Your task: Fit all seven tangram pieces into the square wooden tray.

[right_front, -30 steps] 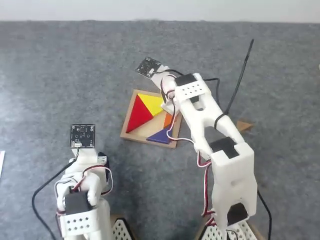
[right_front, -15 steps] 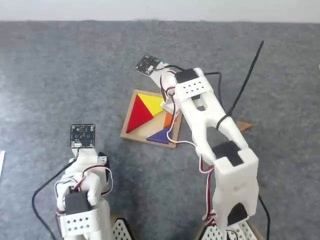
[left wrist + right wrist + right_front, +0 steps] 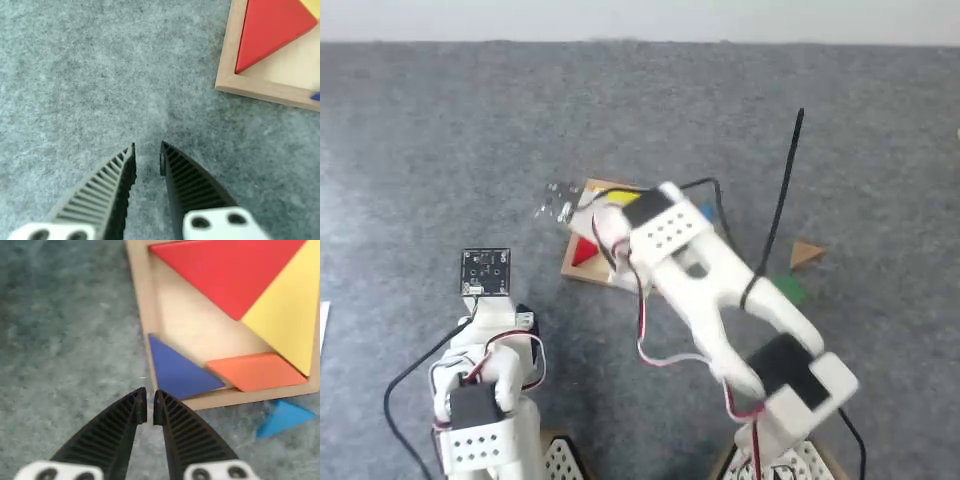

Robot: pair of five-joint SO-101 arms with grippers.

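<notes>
From above, the right arm (image 3: 670,235) lies across the tray (image 3: 582,274) and hides most of it. Its wires (image 3: 645,340) hang in a loop well behind its fingers. The green piece (image 3: 785,290) and the tan triangle (image 3: 806,253) sit on the mat (image 3: 440,130), well apart from the tray, back beside the arm and nowhere near the fingertips. I'd worry that the loop catches a tray corner when the arm goes back for them.

On the left wrist, the left gripper (image 3: 147,146) is empty, fingers nearly together with a thin slit between them, over bare mat. The tray's corner, with the red triangle (image 3: 270,30) in it, is ahead of the tips and off to one side. Little harm can come from there.

On the right wrist, the right gripper (image 3: 149,397) is empty too, fingers all but pressed together. Its tips are over the mat just short of the rim. The blue triangle (image 3: 177,372) lies just ahead of them inside it. The orange piece (image 3: 255,371) is beside that, to the right, and the yellow triangle (image 3: 285,315) farther off, with bare wood between red and blue. A light-blue triangle (image 3: 285,417) lies outside the rim, off to the side. Tips this near could knock the rim, shove the tray and shift blue or orange, and then the three loose pieces may not seat.
</notes>
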